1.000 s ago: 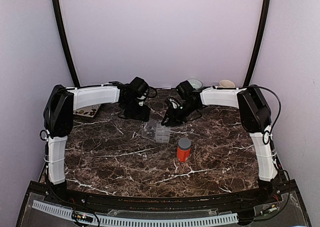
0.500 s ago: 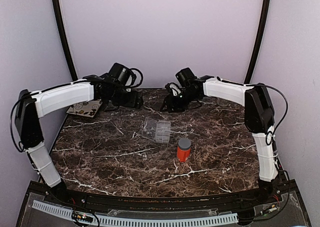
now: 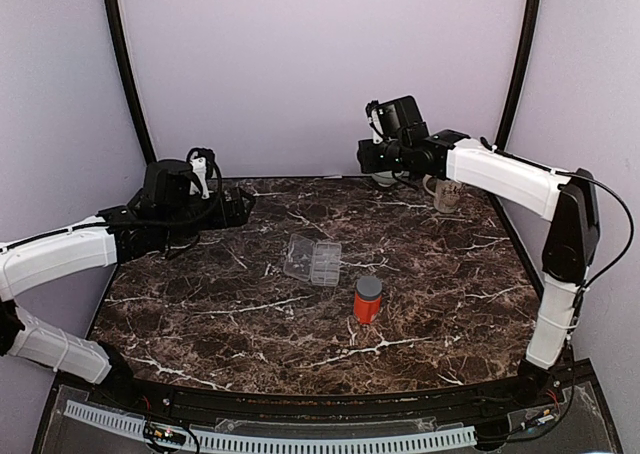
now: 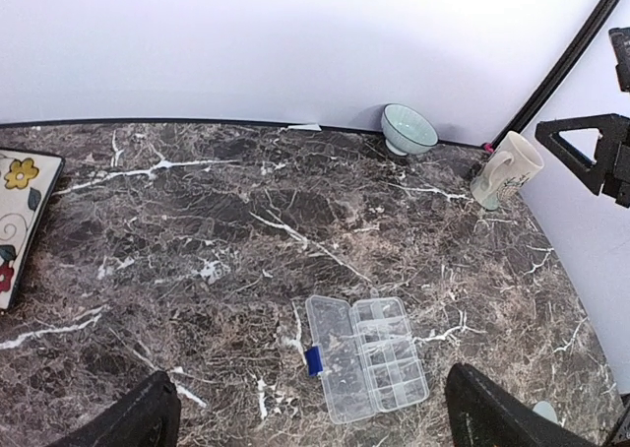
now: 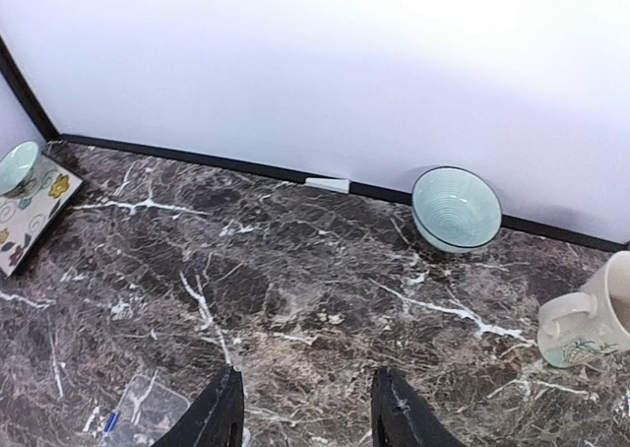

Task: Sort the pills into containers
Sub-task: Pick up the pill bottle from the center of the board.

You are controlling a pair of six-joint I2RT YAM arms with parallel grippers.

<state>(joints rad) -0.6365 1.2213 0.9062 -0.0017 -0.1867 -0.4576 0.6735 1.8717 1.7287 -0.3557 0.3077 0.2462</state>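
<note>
Left arm's fingers (image 4: 133, 422): set wide apart, nothing between them, held clear above the dark marble table (image 3: 220, 314). Beyond the left-hand finger, at the table's left edge, lies a flower-patterned tray (image 4: 15, 221). The right wrist view shows a small pale bowl (image 5: 18, 166) resting on it.

Organiser box (image 4: 369, 353): flat on the table, ahead of the left arm's fingers and between their two lines, nearer the right-hand finger, touching neither. Its clear lid is swung open and lies flat beside the compartments, with a blue catch (image 4: 313, 360) at the left edge. What the compartments hold cannot be made out. In the top view, an upright orange bottle (image 3: 367, 301) with a grey cap stands near the box, on its near right side and apart from it.

Right arm's fingers (image 5: 221, 413): partly apart, gripping nothing, raised over the far right of the table. A corner of the box shows just left of the left-hand finger. Ahead and to the right of these fingers, a pale green ribbed bowl (image 5: 456, 209) sits against the back wall. Farther right stands a cream mug (image 5: 591, 314).
</note>
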